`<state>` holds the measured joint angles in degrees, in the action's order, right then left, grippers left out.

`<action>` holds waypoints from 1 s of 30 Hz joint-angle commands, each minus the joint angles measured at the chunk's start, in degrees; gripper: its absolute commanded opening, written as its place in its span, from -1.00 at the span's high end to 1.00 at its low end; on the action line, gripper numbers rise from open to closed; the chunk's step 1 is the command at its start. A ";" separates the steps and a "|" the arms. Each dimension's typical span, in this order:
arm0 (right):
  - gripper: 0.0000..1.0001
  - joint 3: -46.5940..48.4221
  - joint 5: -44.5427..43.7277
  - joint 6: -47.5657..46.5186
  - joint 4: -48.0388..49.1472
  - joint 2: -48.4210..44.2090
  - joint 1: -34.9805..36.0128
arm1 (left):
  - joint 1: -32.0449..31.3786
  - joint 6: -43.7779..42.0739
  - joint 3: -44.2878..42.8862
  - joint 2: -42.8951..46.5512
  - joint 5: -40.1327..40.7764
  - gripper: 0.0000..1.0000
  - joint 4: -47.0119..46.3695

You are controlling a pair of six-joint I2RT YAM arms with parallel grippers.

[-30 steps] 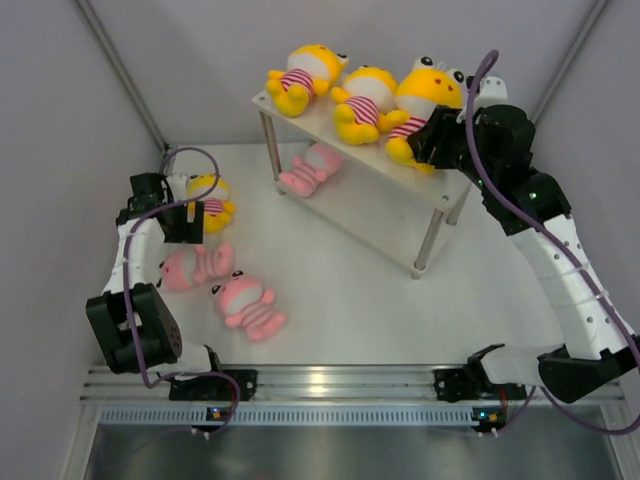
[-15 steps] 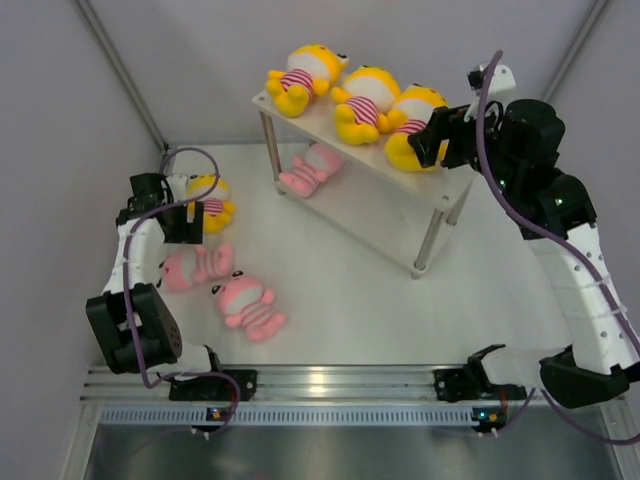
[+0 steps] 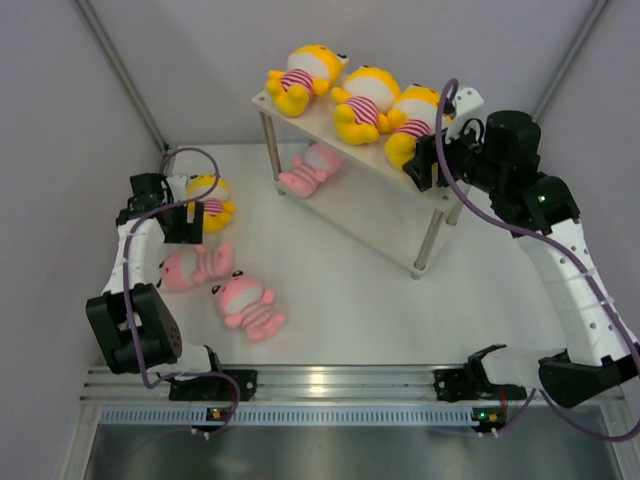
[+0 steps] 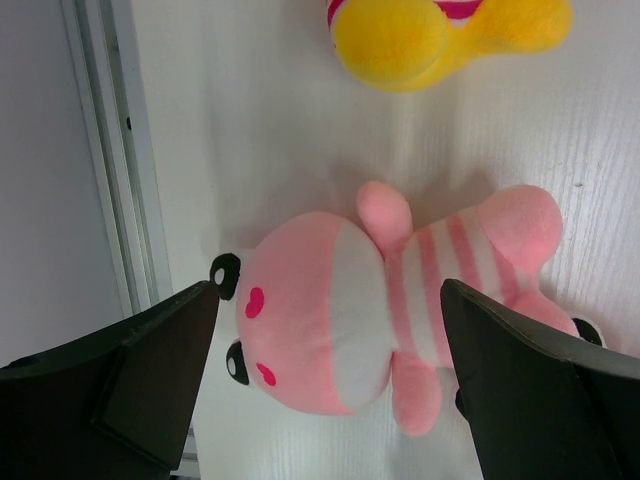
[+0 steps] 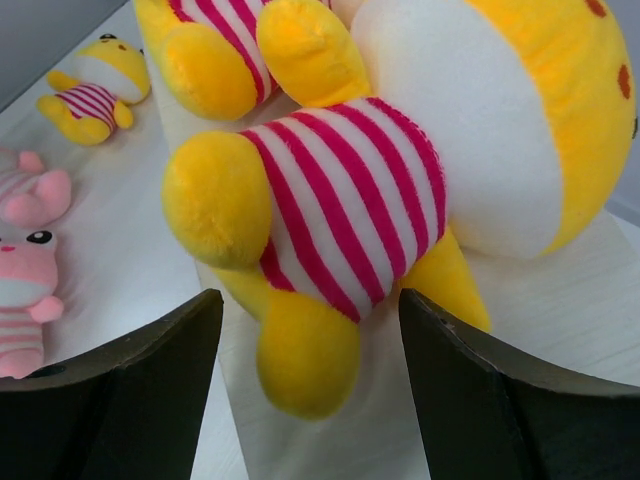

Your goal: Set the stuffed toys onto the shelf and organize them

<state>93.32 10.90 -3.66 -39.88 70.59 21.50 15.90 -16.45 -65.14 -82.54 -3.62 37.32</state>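
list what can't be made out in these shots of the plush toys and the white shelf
- Top view: the pink striped plush toy under the top board of the white two-tier shelf, which hides its head.
- Top view: the small yellow plush toy at the left, partly covered by the black-and-white left arm.
- Right wrist view: the face of the near yellow striped plush toy, cut off by the right edge.

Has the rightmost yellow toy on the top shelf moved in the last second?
Yes. The rightmost yellow toy has dropped flat onto the shelf, its head now nearer the middle yellow toy; the right gripper stands open at its feet.
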 commanded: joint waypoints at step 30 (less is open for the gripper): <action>-0.07 15.67 7.83 2.52 7.19 18.80 -0.93 | -0.08 -1.48 -5.78 -0.51 -4.64 -0.96 0.56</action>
<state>106.24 17.87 -2.28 -35.83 90.13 21.19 15.90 -16.75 -68.07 -82.17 -5.69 38.20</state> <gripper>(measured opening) 0.532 0.982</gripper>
